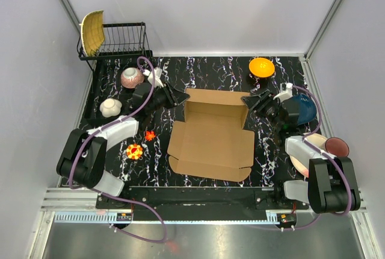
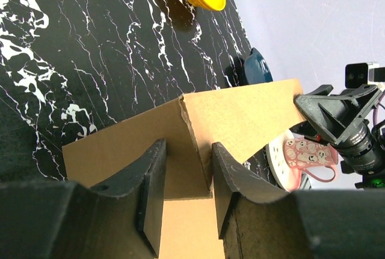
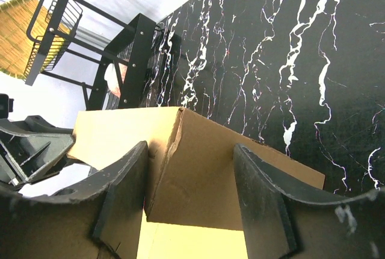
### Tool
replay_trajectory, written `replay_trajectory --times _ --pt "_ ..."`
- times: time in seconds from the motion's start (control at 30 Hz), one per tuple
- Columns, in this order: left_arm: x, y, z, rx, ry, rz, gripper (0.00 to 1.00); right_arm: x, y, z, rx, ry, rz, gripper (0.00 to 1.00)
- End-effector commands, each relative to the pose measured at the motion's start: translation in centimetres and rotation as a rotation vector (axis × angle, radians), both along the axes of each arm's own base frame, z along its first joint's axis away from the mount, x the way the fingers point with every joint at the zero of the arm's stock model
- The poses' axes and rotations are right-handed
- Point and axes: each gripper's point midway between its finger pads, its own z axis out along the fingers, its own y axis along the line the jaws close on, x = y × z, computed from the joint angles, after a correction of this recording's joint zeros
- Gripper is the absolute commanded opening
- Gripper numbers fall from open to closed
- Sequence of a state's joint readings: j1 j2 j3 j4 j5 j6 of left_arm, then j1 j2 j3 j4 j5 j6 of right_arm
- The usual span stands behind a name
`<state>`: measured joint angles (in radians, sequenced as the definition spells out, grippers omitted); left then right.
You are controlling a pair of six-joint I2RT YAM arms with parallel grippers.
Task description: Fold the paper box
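Note:
The paper box [image 1: 210,141] is brown cardboard lying open in the middle of the black marble table, with its back wall [image 1: 215,97] raised. My left gripper [image 1: 179,98] is at the back left corner. In the left wrist view it [image 2: 186,180] is open, and the box's corner flap [image 2: 195,144] stands between its fingers, close to the right finger [image 2: 237,190]. My right gripper [image 1: 248,101] is at the back right corner. In the right wrist view it [image 3: 189,196] is open wide around the other corner flap [image 3: 204,174].
An orange bowl [image 1: 261,66] sits at the back right and a teal bowl [image 1: 305,109] lies behind the right arm. A plate with a dark red bowl [image 1: 334,146] is at the right edge. A black dish rack [image 1: 117,42], a brown bowl [image 1: 132,77], a white object [image 1: 110,107] and two small orange-red toys [image 1: 135,151] are on the left.

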<state>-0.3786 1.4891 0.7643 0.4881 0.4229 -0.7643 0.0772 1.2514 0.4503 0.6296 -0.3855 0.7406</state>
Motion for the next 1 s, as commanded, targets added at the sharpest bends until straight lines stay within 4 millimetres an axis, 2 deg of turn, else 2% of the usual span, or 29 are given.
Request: replay_trajectory --times 0.0,0.37,0.6,0.67,0.7,0.77,0.83,0.87,0.9,0.93,0.97 --pt "-3.0 -1.0 -6.5 0.084 0.182 -0.059 0.30 -3.9 0.4 -8.5 -0.034 0.294 0.042 0.52" --pt "-3.7 -0.8 -7.8 0.076 0.201 -0.045 0.29 -4.7 0.0 -10.0 -0.050 0.349 0.026 0.52" --pt "-3.9 -0.8 -8.4 0.080 0.215 -0.047 0.29 -4.8 -0.3 -10.7 -0.059 0.392 0.009 0.48" --pt "-3.9 -0.8 -8.3 0.080 0.216 -0.048 0.29 -4.8 -0.2 -10.6 -0.052 0.390 0.009 0.49" --pt "-3.9 -0.8 -8.2 0.078 0.214 -0.048 0.29 -4.8 -0.2 -10.4 -0.050 0.386 0.007 0.55" --pt "-3.7 -0.9 -7.5 0.077 0.205 -0.047 0.31 -4.7 -0.2 -9.1 -0.041 0.366 0.004 0.66" --pt "-3.3 -1.0 -6.6 0.083 0.188 -0.047 0.33 -3.8 -0.4 -6.8 -0.045 0.325 -0.013 0.79" --pt "-3.2 -1.0 -5.9 0.083 0.174 -0.044 0.35 -4.0 -0.7 -5.6 -0.057 0.313 -0.022 0.82" --pt "-2.9 -0.9 -5.4 0.086 0.166 -0.038 0.38 -3.1 -0.8 -3.2 -0.062 0.265 -0.031 0.85" --pt "-2.5 -0.9 -4.6 0.089 0.157 -0.034 0.43 -2.7 -1.2 -1.8 -0.075 0.238 -0.057 0.91" --pt "-2.4 -0.9 -3.9 0.090 0.143 -0.029 0.46 -3.0 -1.6 -1.0 -0.107 0.241 -0.063 0.92"
